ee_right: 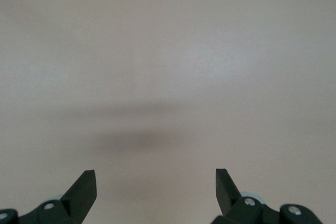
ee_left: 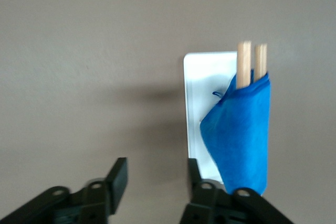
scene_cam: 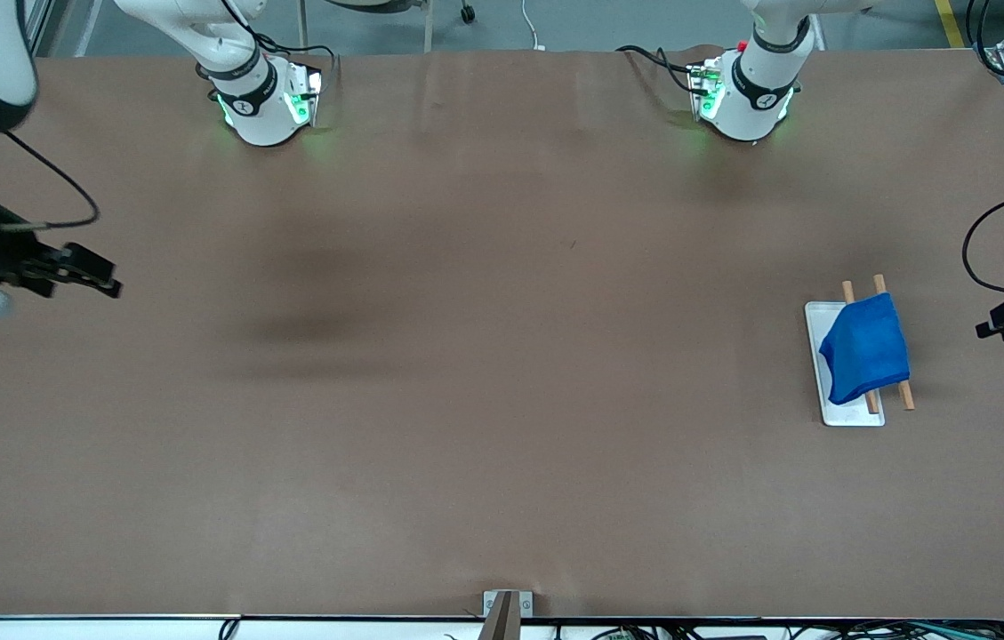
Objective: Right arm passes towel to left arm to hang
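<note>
The blue towel (scene_cam: 864, 348) hangs draped over two wooden rods (scene_cam: 847, 289) that stand on a white tray (scene_cam: 820, 378) toward the left arm's end of the table. My left gripper (scene_cam: 989, 320) is open and empty, up in the air beside the tray toward that table end. In the left wrist view the towel (ee_left: 241, 135), rods (ee_left: 244, 61) and tray (ee_left: 202, 82) show just past my open left gripper (ee_left: 156, 177). My right gripper (scene_cam: 108, 276) is open and empty over the right arm's end of the table; the right wrist view (ee_right: 155, 182) shows only bare table under it.
The brown table (scene_cam: 502, 400) carries the two arm bases (scene_cam: 261, 102) (scene_cam: 746, 93) along its edge farthest from the front camera. A small metal bracket (scene_cam: 506, 609) sits at the edge nearest the camera. Black cables (scene_cam: 986, 258) hang near the left gripper.
</note>
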You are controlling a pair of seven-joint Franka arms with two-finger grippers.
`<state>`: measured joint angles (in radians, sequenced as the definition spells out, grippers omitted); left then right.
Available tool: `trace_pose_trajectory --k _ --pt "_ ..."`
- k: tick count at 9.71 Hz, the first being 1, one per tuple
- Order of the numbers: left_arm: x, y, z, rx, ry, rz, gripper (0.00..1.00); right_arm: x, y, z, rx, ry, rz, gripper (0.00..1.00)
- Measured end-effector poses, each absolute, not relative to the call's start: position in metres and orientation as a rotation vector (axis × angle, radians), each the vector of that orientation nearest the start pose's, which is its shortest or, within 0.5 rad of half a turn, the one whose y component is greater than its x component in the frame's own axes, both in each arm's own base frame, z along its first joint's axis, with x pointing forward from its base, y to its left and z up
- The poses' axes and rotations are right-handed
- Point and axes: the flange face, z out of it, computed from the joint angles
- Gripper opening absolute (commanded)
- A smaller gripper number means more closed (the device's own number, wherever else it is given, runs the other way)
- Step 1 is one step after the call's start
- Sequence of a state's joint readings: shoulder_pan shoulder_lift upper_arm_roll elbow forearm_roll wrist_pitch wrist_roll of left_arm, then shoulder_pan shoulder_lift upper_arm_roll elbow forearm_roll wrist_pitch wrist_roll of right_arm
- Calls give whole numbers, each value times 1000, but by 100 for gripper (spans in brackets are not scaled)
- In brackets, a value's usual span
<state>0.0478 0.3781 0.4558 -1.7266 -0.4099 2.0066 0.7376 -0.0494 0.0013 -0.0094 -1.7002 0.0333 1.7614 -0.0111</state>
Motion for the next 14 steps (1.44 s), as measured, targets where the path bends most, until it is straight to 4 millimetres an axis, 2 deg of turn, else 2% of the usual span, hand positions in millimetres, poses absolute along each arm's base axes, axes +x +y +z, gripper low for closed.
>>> trace_pose_trajectory --k 1,2,3,5,7,8,9,10,11,12,14 --pt "597 259 391 -3317 87 -154 100 565 -48 608 -3121 122 -131 100" --pt "606 247 403 -3296 99 -163 100 561 -66 626 -3122 172 -156 100" --pt "615 225 417 -3269 150 -167 100 558 -79 633 -3121 208 -166 100" --pt "622 175 465 -3226 217 -231 100 547 -99 631 -3116 268 -68 100" --pt "603 114 523 -3196 220 -290 100 537 -104 638 -3110 284 3 100" --pt "585 77 551 -3209 192 -263 100 536 -102 641 -3111 279 -2 100" --pt "563 50 579 -3214 169 -217 100 536 -101 641 -3111 276 -3 100" --pt "542 33 604 -3208 172 -207 100 536 -100 641 -3111 273 -3 100" --pt "528 19 621 -3194 213 -201 100 537 -99 641 -3118 269 -2 100" --pt "523 5 631 -3164 255 -191 100 537 -98 641 -3143 263 0 100" --pt "526 -13 656 -3137 297 -189 100 537 -94 642 -3164 249 3 100"
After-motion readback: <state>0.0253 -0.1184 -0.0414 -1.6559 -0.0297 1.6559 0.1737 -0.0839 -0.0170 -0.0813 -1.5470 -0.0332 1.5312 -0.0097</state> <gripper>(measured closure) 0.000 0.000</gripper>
